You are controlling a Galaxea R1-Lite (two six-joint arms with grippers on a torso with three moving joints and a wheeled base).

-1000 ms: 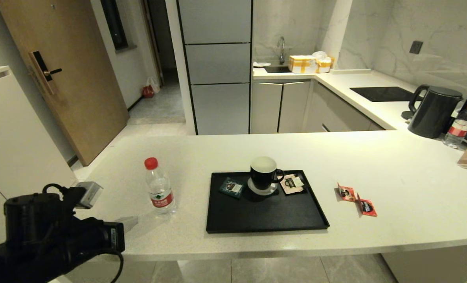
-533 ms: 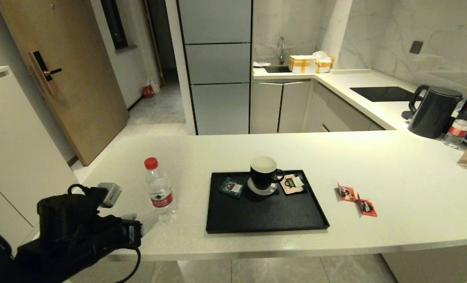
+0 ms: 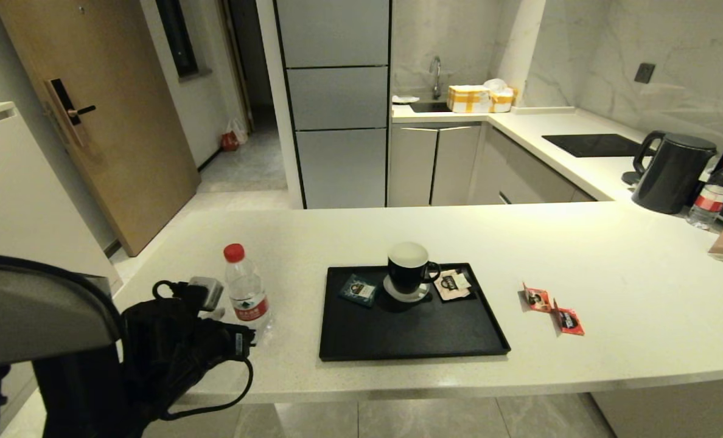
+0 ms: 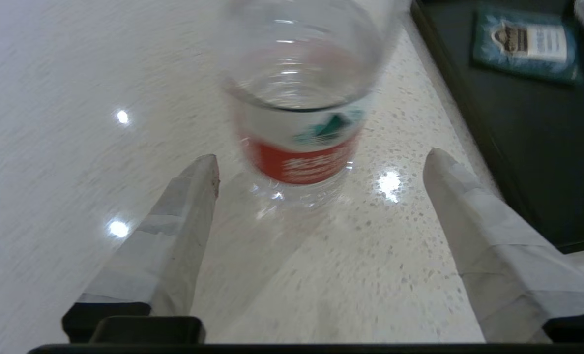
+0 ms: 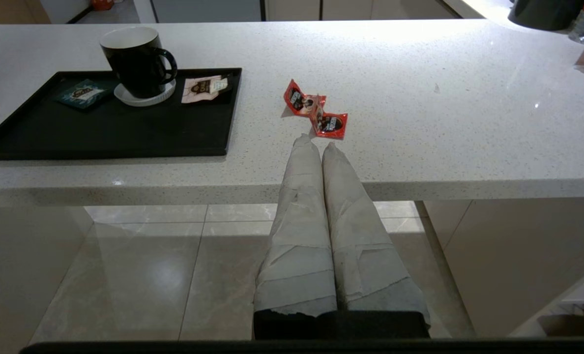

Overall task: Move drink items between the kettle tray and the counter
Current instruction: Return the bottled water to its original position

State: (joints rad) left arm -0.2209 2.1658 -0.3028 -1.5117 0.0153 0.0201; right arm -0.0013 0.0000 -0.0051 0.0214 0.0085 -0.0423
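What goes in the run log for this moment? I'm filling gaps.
left end effector: open, at water bottle | bottle: upright on counter | right end effector: shut, parked off counter | red sachets: on counter

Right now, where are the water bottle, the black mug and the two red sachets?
water bottle (image 3: 247,297): head view, on its red label.
black mug (image 3: 408,269): head view, on its black side wall.
red sachets (image 5: 316,108): right wrist view, where the pair joins.
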